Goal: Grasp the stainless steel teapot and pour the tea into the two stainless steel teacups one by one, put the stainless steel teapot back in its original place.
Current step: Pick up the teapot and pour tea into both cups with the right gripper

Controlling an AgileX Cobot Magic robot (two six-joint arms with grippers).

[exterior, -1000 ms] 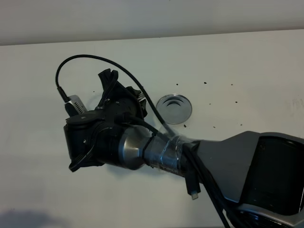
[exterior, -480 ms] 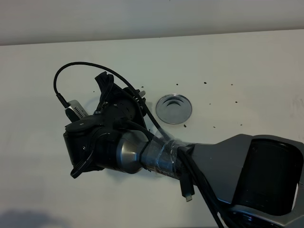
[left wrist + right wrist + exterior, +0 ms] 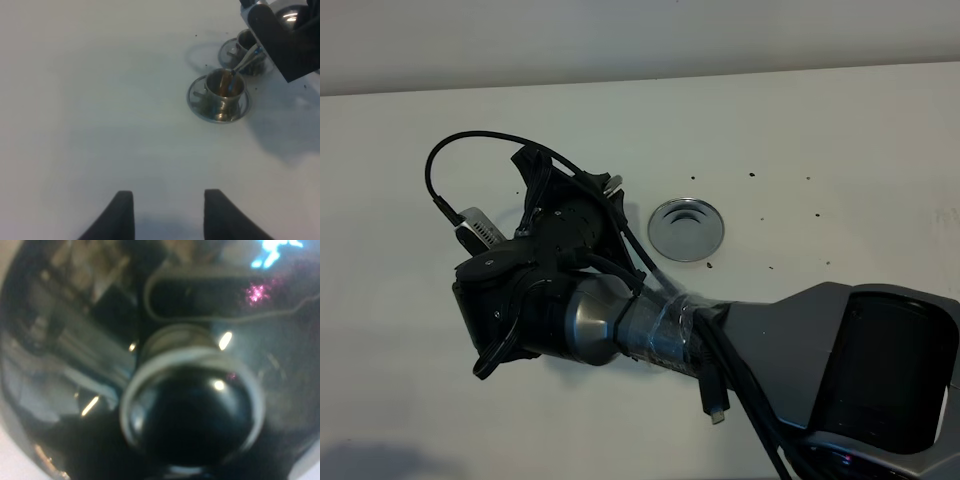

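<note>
Two teacups stand close together on the desk (image 3: 820, 130), each on its own saucer. Only the left wrist view shows them: the near teacup (image 3: 220, 89) is closest to that camera and the far teacup (image 3: 246, 44) is just behind it.

The stainless steel teapot (image 3: 195, 390) is off its steel disc (image 3: 687, 228). The disc lies bare beside the arm in the high view. The pot fills the right wrist view, blurred, with the lid knob (image 3: 192, 422) near the centre. From the left wrist only a patch of shiny body and the thin spout (image 3: 247, 57) show. The spout slants down past the far teacup, with its tip at or just over the near teacup's rim.

The right pincer (image 3: 568, 195) works across the middle, its fingers hidden behind its own bulk. The pot hangs tipped at its end, so I read it as clamped on the handle, though the handle itself is not visible.

The left pincer (image 3: 167, 212) has its fingers apart with nothing between them, high over bare desk and well apart from the cups.

Step in hand, as judged: pouring into the near teacup. I cannot tell whether tea is running; the glints inside may be reflections. I cannot tell how full the far teacup is either.

Next move calls for:
- Level the pot to stop the flow, keeping the spout clear of the rim.
- Shift the spout a short way to whichever cup lacks tea. The cups look light and likely to slide on their saucers if knocked.
- Carry the pot back, seat its base inside the disc's raised rim, and release.
</note>
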